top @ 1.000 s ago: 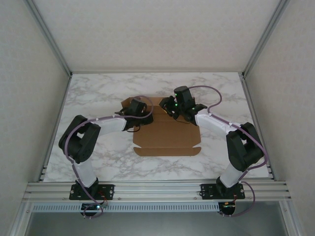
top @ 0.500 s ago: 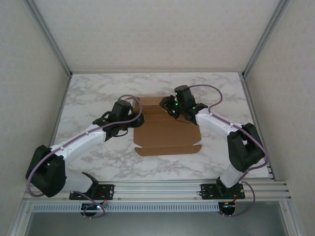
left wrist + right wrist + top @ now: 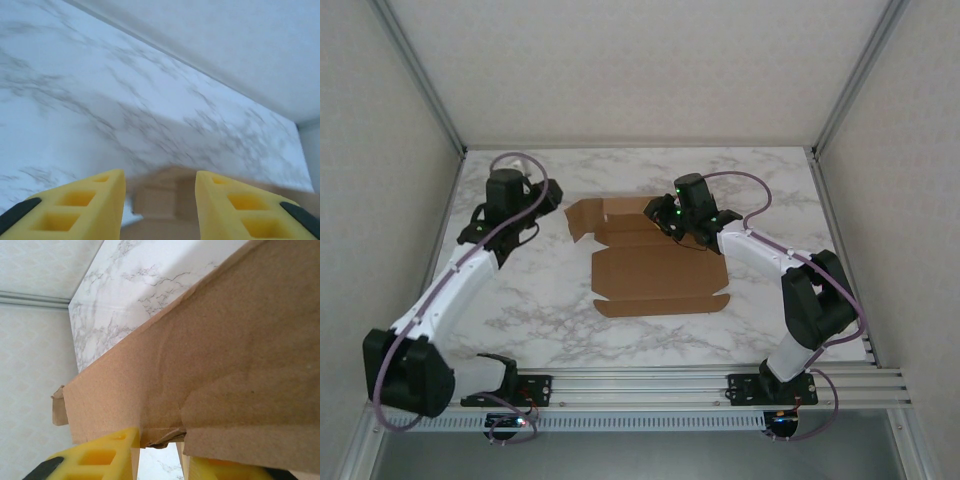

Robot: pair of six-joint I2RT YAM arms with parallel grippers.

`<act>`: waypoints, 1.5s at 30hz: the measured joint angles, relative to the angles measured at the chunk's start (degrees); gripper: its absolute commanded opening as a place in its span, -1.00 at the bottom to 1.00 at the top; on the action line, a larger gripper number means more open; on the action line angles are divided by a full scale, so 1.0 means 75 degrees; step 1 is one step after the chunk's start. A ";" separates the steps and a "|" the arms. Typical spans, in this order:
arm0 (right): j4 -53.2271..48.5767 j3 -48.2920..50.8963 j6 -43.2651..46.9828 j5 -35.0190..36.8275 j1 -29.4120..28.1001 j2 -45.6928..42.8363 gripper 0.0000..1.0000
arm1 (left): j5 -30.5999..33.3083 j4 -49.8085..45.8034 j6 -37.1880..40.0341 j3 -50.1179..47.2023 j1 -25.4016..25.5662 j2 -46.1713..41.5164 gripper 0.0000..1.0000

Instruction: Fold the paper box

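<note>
We see the paper box [image 3: 655,270] lying mid-frame, long axis left to right, with the right gripper [image 3: 665,218] clamped on its far panel, while the left gripper [image 3: 159,182], jaws apart and empty, hangs upper left, well apart from it.

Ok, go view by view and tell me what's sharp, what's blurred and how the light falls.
Top external: sharp, evenly lit, soft shadows under the arms, no glare on the paper box. Left wrist: blurred throughout, veining of the table smeared, the box a vague brown patch between the yellow fingers. Right wrist: cardboard close up, grain crisp.
</note>
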State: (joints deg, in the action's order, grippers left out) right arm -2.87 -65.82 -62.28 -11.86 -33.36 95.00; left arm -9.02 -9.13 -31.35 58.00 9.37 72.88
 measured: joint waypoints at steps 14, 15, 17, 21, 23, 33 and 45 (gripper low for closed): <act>-0.0166 -0.0119 0.0020 -0.0029 0.0000 0.0064 -0.44 | -0.1495 0.0443 -0.0117 0.0769 -0.0420 0.3960 -0.15; -0.0169 -0.0122 0.0020 -0.0026 0.0003 0.0079 -0.44 | -0.1559 0.0443 -0.0067 0.0769 -0.0347 0.3960 -0.15; -0.0166 -0.0131 0.0017 -0.0029 0.0015 0.0102 -0.44 | -0.1661 0.0443 -0.0017 0.0775 -0.0137 0.3946 -0.14; -0.0172 -0.0204 0.0017 -0.0026 0.0029 0.0137 -0.44 | -0.1693 0.0460 -0.0017 0.0647 0.0332 0.3754 -0.15; -0.0166 -0.0265 0.0017 -0.0026 0.0029 0.0166 -0.44 | -0.1690 0.0449 -0.0017 0.0519 0.0525 0.3547 -0.15; -0.0169 -0.0297 0.0020 -0.0035 0.0029 0.0277 -0.44 | -0.1894 0.0647 0.0015 -0.0105 0.0892 0.2757 -0.15; -0.0189 -0.0504 0.0085 -0.0382 0.0038 0.0493 -0.42 | -0.1679 0.0842 0.1390 0.0052 0.1454 0.2757 -0.06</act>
State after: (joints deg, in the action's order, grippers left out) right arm -4.29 -69.60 -61.65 -14.72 -33.08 98.70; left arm -21.61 -2.81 -20.93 58.39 20.27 93.56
